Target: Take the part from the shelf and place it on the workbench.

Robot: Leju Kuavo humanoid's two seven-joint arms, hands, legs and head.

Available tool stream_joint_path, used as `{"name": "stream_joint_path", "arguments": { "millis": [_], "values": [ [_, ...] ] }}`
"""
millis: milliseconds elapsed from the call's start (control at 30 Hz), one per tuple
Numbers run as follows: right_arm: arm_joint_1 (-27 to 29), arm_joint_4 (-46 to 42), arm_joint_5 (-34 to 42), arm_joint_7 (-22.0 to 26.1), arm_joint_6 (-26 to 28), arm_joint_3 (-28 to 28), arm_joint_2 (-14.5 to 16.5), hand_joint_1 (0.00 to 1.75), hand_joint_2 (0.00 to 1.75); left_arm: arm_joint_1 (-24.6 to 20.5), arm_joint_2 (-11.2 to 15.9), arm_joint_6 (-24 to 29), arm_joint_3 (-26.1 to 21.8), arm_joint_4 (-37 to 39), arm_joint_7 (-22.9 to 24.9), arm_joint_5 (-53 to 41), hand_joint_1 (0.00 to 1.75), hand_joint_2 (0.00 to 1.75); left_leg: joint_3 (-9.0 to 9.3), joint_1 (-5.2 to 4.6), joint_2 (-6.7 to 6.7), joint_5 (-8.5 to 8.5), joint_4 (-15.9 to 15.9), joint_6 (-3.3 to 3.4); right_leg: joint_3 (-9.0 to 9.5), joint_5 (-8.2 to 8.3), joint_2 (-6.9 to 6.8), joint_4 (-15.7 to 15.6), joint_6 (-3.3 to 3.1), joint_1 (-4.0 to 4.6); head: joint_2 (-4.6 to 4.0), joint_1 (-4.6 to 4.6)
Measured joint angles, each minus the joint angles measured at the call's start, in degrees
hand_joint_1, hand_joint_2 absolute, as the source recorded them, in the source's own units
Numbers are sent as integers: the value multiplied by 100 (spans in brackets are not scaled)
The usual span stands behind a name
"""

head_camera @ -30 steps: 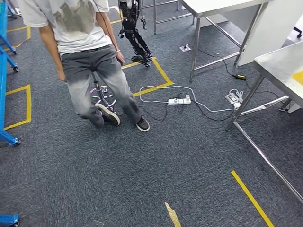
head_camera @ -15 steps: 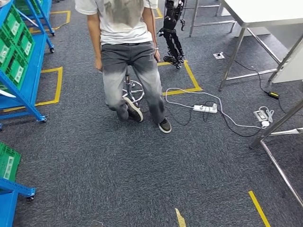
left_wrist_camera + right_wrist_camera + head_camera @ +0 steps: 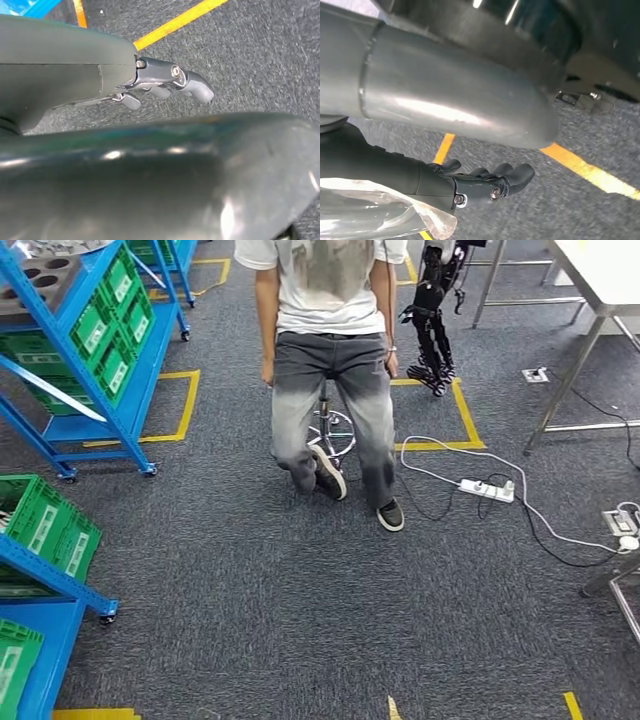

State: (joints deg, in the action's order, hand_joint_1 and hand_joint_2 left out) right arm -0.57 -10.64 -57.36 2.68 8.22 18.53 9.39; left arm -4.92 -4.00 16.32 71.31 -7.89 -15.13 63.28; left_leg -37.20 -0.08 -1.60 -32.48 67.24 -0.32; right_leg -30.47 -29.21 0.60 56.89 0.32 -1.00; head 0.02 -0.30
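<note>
Both robot hands hang over carpet: I see the left robot hand (image 3: 166,85) and right robot hand (image 3: 486,182) holding nothing, fingers loosely extended. Blue shelf (image 3: 113,405) with the grey part (image 3: 41,280) on its top tier, then person.

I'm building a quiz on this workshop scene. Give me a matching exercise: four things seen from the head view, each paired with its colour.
Things:
1. shelf frame
2. bins
3. floor tape
4. power strip

Colours:
A. yellow
B. white
C. blue
D. green

Pairs: 1-C, 2-D, 3-A, 4-B
</note>
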Motion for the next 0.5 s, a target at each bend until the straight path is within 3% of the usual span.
{"name": "stream_joint_path", "arguments": {
  "millis": [67, 100, 167, 233, 300, 367, 433, 500],
  "values": [
    [14, 1, 8, -3, -1, 0, -2, 0, 0, -6, 0, 6, 6, 0, -5, 0, 0, 0, -273, 35, 80, -227, 607, -48, 10, -22, -191, 2, -11, 4, 0, -2],
    [15, 1, 11, -4, -1, 0, -2, 0, 0, 2, 0, 7, 8, 0, -8, 0, 0, 0, -296, 55, 98, -197, 678, -68, 18, -32, -278, 3, -7, 4, 0, -1],
    [9, 0, 11, -6, -1, 0, -2, 0, 0, 19, 0, 7, 10, 0, -8, -1, 0, 0, -17, 82, 182, 141, 170, -87, 53, -58, -426, 3, 19, 0, 0, -2],
    [5, -1, 9, -6, -1, 0, -1, 0, 0, 10, -1, 8, 15, 0, -4, -8, 0, 0, 363, 57, 414, 408, -563, -68, 93, -97, -549, 11, 75, 18, 0, -2],
    [-3, -1, 8, -6, -1, 0, -1, 0, 0, -5, -4, 9, 29, 0, 1, -20, 0, 0, 489, 14, 531, 434, -851, -9, 123, -129, -659, 14, 143, 43, 0, 3],
    [-29, -1, 8, -6, -8, 0, -1, 0, 0, 11, -5, 11, 48, 0, 3, -34, 0, 0, 479, 4, 423, 442, -878, 74, 151, -156, -731, 4, 215, 32, 0, 5],
    [-47, -1, 9, -6, -22, 0, -1, 0, 0, 23, -5, 15, 59, 0, 2, -50, 0, 0, 491, 20, 308, 462, -911, 149, 83, -309, -527, 178, 271, 2, 0, 26],
    [-40, -1, 10, -6, -37, 0, -1, 0, 0, 4, -9, 18, 66, 0, -3, -58, 0, 0, 492, 31, 190, 474, -921, 203, -227, -654, -209, 828, 287, -10, 0, 57]
  ]
}}
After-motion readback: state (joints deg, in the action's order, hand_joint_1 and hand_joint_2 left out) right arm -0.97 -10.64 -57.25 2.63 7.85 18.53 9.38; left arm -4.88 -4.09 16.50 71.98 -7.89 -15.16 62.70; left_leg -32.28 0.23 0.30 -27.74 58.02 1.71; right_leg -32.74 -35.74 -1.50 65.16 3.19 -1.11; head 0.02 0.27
